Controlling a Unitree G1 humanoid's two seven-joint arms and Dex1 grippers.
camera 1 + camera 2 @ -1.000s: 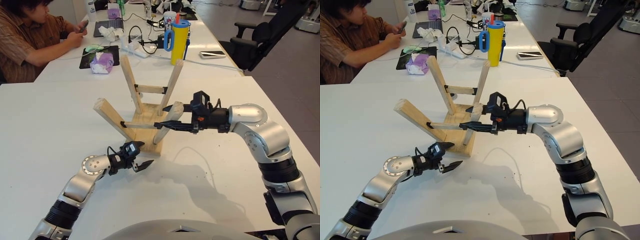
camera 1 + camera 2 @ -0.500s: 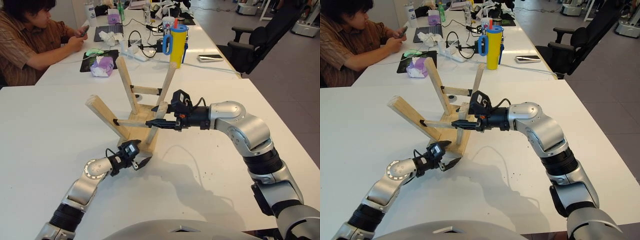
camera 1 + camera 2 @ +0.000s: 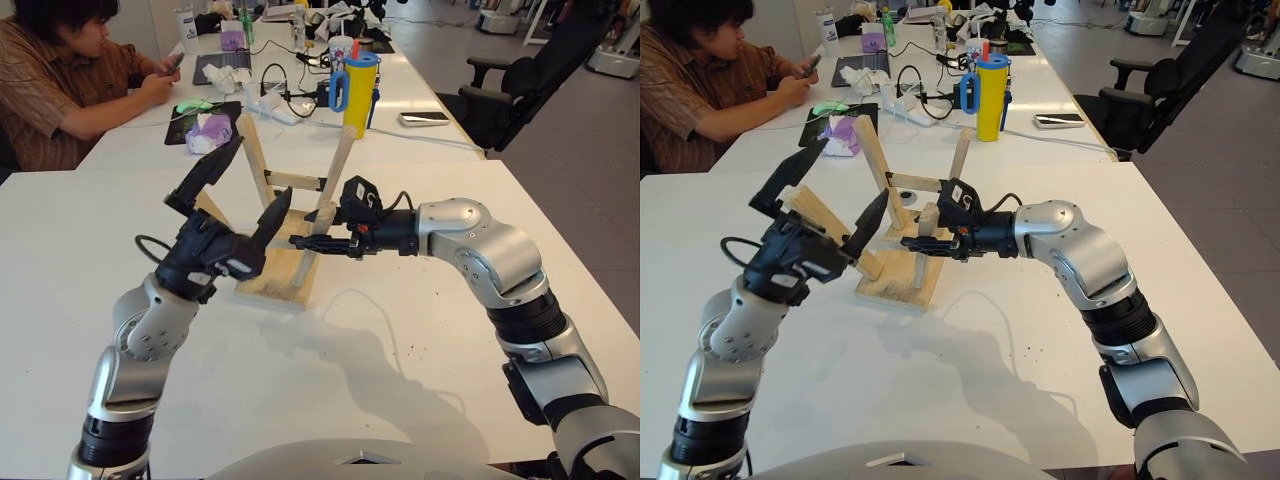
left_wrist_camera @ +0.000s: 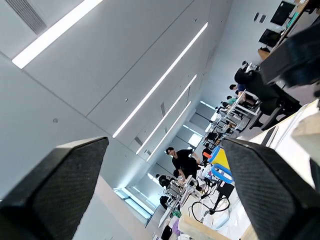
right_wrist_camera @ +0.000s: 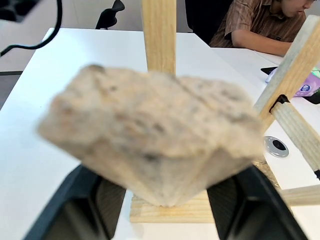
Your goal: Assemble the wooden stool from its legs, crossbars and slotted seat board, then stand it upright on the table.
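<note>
The wooden stool lies upside down, its seat board (image 3: pixel 283 284) flat on the white table (image 3: pixel 400 380) and its legs (image 3: pixel 254 158) pointing up, joined by crossbars (image 3: pixel 297 181). My right gripper (image 3: pixel 308 241) reaches in from the right and is shut on the near right leg (image 3: pixel 323 215); the right wrist view has that leg's end (image 5: pixel 155 135) blurred between the fingers (image 5: pixel 82 212). My left gripper (image 3: pixel 238 198) is lifted off the table in front of the stool's left leg, open wide and turned upward. Its fingers (image 4: pixel 55 190) frame the ceiling.
A yellow bottle (image 3: pixel 357 88) with a blue handle, cables and a purple tissue pack (image 3: pixel 206 131) sit on the far table. A phone (image 3: pixel 425 118) lies at the right; an office chair (image 3: pixel 500 95) stands beyond it. A seated person is at the far left.
My left arm has risen from the table near the seat board's front edge, and its gripper has swung upward and opened wider. The right gripper stays on the leg.
</note>
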